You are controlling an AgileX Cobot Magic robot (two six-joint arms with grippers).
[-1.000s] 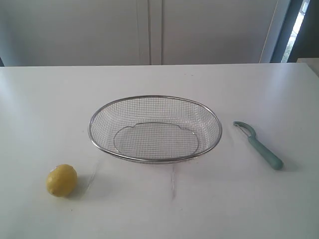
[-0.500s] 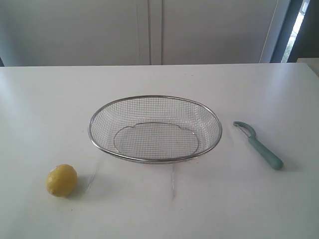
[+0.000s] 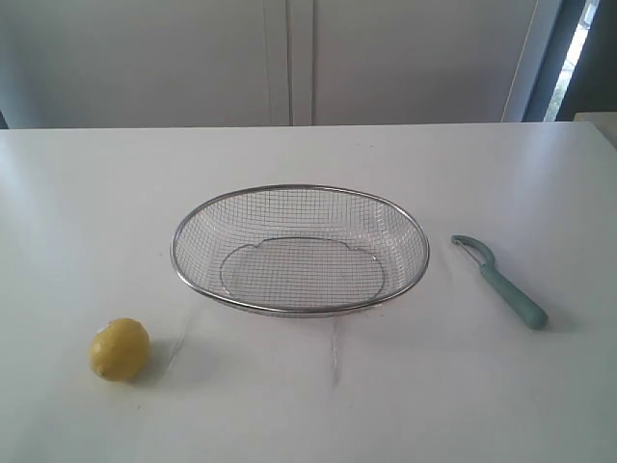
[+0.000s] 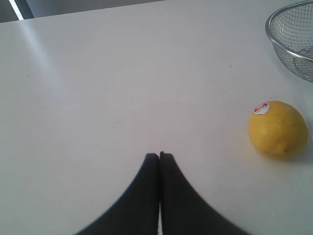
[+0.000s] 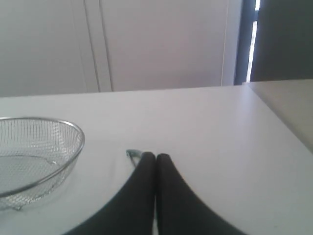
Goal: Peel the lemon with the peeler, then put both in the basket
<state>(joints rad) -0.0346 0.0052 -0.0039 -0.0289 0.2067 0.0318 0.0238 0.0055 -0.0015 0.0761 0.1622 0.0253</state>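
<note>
Counted one lemon (image 3: pixel 120 349), one basket (image 3: pixel 299 187) and one peeler (image 3: pixel 501 280), all on a white table (image 3: pixel 308 154). Found the lemon near the front left, well apart from the basket at centre. Found the peeler right of the basket, near its rim but not touching. Noted bare tabletop around each, well inside the edges. Saw left gripper (image 4: pixel 159 155) and right gripper (image 5: pixel 156 156) with jaws pressed together, gripping nothing. Lost the peeler's handle behind the right one.
</note>
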